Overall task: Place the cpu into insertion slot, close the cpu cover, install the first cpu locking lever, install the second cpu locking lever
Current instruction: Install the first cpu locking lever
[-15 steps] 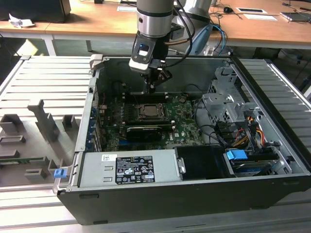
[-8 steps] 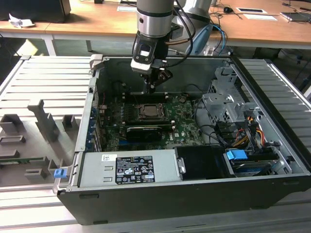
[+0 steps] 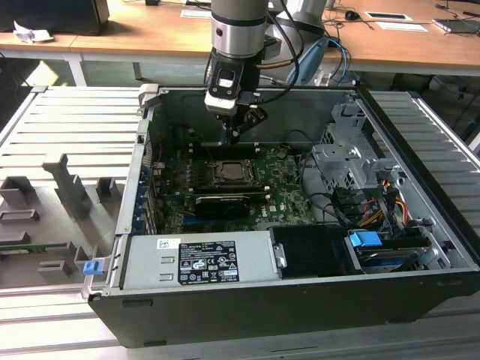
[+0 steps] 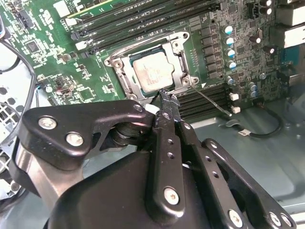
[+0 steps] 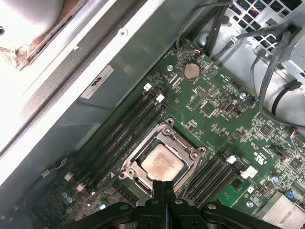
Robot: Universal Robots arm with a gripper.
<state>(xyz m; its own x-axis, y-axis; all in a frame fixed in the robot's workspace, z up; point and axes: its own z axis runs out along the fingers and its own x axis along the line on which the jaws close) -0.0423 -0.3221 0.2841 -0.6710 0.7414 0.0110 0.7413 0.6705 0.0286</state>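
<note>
The gripper (image 4: 167, 98) hangs over the cover (image 4: 184, 61) edge, fingers pressed together, holding nothing. The cpu (image 4: 152, 71) lies under the closed cover; 1 lever (image 4: 212, 101) sticks out beside it.

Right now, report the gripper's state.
Gripper: shut, nothing visible between its fingers, and its tips are at the edge of the cpu cover, which lies closed around the cpu.
</note>
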